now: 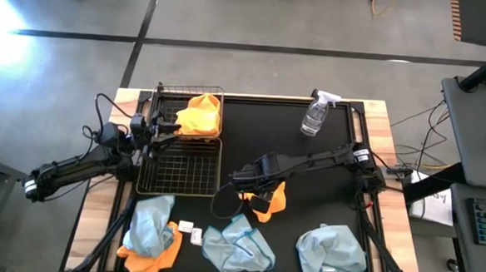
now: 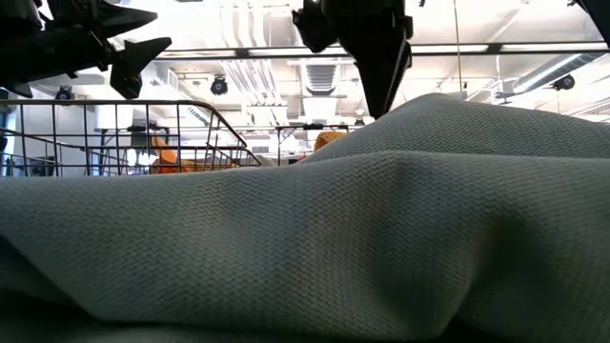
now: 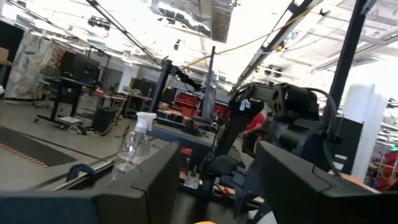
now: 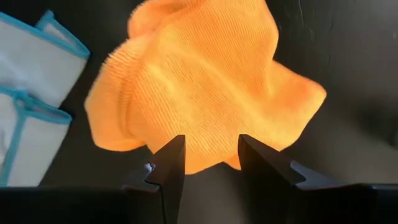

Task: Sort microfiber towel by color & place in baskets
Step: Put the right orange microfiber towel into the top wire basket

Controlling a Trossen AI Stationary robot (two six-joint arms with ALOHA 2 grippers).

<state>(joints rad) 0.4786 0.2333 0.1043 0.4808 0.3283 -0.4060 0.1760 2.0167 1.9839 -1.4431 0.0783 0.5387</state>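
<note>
An orange-yellow microfiber towel [image 4: 199,81] lies crumpled on the black mat, also seen in the high view [image 1: 271,201]. My right gripper [image 4: 211,142] points down just over its near edge, open, with nothing between the fingers. Another orange towel [image 1: 201,115] lies in the far basket [image 1: 163,93]; the near basket [image 1: 179,170] holds nothing. Three pale blue-grey towels [image 1: 151,223] [image 1: 237,246] [image 1: 330,254] lie along the near edge, the left one overlapping an orange towel [image 1: 155,260]. My left gripper [image 1: 167,129] hangs open over the baskets, fingers wide apart in its wrist view [image 3: 217,186].
A clear spray bottle [image 1: 315,115] lies at the far right of the mat. In the low view a blue-grey towel [image 2: 305,238] fills the foreground and hides most of the table. Bare mat lies between the baskets and the bottle.
</note>
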